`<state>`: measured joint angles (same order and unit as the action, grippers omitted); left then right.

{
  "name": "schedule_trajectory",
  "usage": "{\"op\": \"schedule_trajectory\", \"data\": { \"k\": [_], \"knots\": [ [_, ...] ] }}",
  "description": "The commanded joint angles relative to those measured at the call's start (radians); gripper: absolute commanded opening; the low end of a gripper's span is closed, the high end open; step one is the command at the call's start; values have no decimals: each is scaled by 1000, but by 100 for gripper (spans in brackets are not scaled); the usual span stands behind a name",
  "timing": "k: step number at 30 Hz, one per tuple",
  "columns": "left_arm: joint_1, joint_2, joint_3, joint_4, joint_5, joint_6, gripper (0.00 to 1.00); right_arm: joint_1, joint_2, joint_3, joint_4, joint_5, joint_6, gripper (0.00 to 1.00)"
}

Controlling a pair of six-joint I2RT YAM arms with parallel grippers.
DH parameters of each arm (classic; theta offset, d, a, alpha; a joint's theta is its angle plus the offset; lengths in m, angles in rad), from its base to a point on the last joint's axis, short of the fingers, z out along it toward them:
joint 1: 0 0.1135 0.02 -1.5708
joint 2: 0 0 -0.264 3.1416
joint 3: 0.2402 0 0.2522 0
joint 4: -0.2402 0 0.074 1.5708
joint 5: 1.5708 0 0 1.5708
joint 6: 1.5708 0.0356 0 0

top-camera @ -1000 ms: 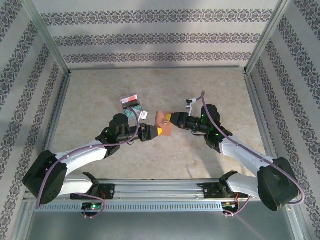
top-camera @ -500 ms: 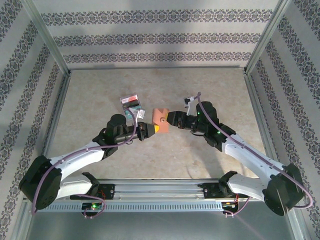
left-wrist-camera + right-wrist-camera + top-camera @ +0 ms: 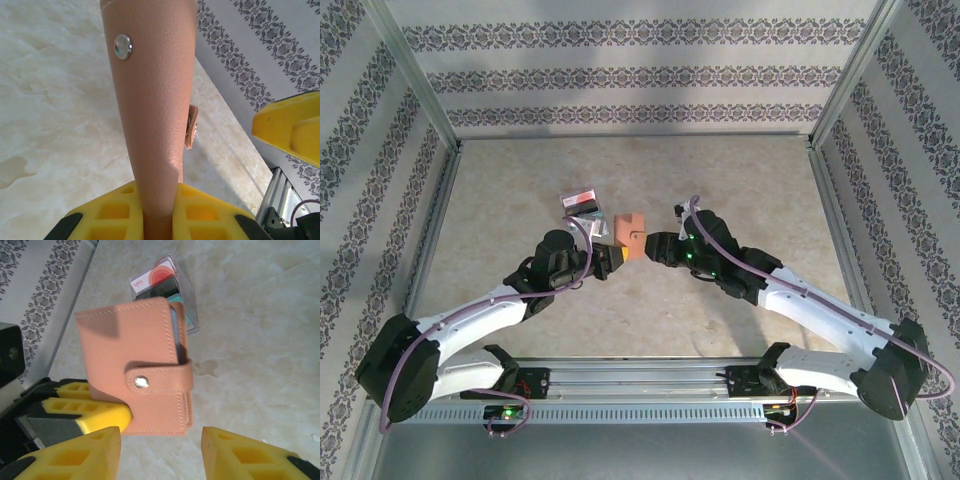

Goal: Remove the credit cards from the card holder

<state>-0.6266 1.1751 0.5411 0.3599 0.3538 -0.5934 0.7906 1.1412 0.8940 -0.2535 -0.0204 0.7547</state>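
I held my left end effector (image 3: pixel 620 254) clamped on the fastened card holder (image 3: pixel 631 235) clear of the worktop (image 3: pixel 520 200) so that my right end effector (image 3: pixel 654 245), jaws apart, could reach its snap strap (image 3: pixel 157 381).

Centre frame, the card holder (image 3: pixel 135 370) shows a tan, pebble-grained leather look, matt, with stitched edges and a shiny metal snap (image 3: pixel 141 383). Along the bottom, the right gripper (image 3: pixel 161 436) has fingers (image 3: pixel 245 450) of matt yellow plastic moulded in a grid. The table (image 3: pixel 270 340) is smooth, marbled and stone-like, faintly sheened. At upper centre lies a clear case (image 3: pixel 187 295) of glossy plastic. From overhead, dull metal posts (image 3: pixel 420 90) edge matt, patterned walls (image 3: pixel 640 60).
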Motion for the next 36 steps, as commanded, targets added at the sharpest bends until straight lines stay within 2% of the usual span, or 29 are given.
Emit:
{"op": "schedule_trajectory", "data": {
  "k": [1, 21, 36],
  "knots": [
    [-23, 17, 26, 31, -18, 35, 0, 19, 32, 42, -39, 63, -6, 47],
    [-40, 86, 28, 94, -16, 6, 0, 35, 145, 116, -42, 42, -6, 47],
    [-39, 89, 13, 123, -5, -14, 0, 45, 164, 126, -43, 34, -7, 41]
  ]
}}
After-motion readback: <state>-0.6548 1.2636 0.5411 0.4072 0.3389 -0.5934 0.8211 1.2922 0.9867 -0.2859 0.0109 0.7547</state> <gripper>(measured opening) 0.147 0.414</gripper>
